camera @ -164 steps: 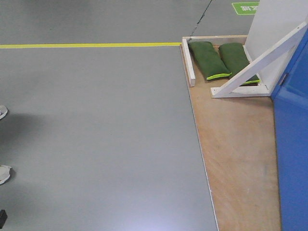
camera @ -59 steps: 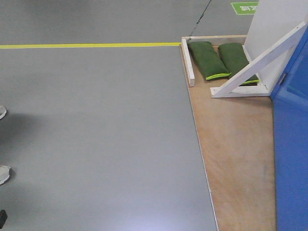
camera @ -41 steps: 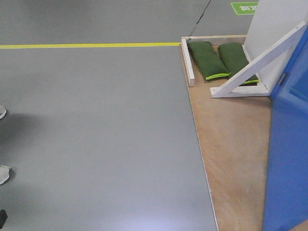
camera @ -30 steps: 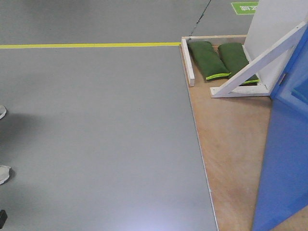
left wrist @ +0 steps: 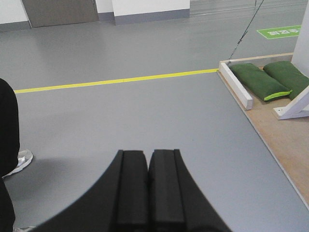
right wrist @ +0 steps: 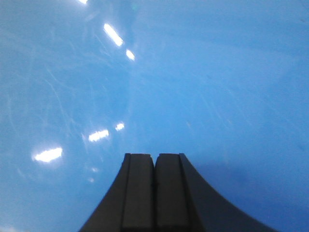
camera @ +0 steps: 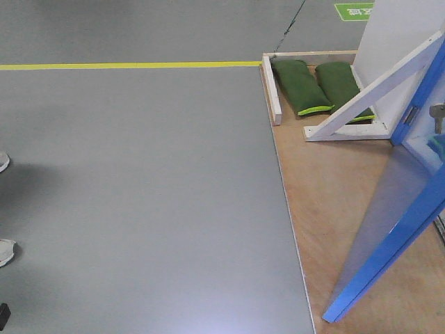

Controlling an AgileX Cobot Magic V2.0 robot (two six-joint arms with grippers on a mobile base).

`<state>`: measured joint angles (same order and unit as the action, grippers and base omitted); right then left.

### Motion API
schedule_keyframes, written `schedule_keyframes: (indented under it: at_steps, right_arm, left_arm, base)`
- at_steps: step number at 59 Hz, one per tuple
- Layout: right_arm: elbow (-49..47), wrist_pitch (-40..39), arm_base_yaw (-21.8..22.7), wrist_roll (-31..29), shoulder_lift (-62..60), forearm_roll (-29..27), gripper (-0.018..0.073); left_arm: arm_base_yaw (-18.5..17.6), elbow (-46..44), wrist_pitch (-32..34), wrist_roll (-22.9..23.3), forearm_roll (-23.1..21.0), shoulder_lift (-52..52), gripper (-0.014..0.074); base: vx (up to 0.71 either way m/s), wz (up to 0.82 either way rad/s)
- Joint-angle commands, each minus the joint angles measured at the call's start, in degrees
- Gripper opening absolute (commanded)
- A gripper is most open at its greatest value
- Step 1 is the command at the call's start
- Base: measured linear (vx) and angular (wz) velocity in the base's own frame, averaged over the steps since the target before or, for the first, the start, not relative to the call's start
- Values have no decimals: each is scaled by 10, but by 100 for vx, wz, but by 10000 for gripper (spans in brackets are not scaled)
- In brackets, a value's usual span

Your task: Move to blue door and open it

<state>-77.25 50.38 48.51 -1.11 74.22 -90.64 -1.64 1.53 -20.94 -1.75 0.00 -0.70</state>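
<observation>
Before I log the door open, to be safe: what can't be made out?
Blue door: front view, right edge cuts off its upper part.
Right fingers: right wrist view, touching the door or not; only glossy blue ahead.
Person: left wrist view, left edge hides all but a leg.

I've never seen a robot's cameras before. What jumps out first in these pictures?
The glossy blue door grabs the eye: it stands open at an angle over the wooden platform on the right, and it fills the whole right wrist view, where the closed right gripper points at it. Next come two green sandbags at the platform's far end beside a white brace, and a yellow line across the grey floor.
</observation>
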Motion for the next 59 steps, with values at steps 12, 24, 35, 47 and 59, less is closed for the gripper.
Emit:
schedule_keyframes:
  at_steps: [12,24,35,47,59]
  right_arm:
    - [-21,-115,-139,-7,23,40,3]
    - [-21,-124,-206,-7,31,122,3]
    - [-21,-122,-255,-7,31,128,3]
    - [-21,-117,-277,-7,31,128,3]
    - [-21,-118,-277,-7,31,128,3]
  left_arm:
    - [1,2,45,2,0,-8,70]
    - [1,2,45,2,0,-8,70]
    - [1,2,45,2,0,-8,70]
    - [1,2,45,2,0,-8,70]
    - [1,2,45,2,0,-8,70]
  base:
    - [0,0]
    - [0,0]
    - [0,0]
    - [0,0]
    - [0,0]
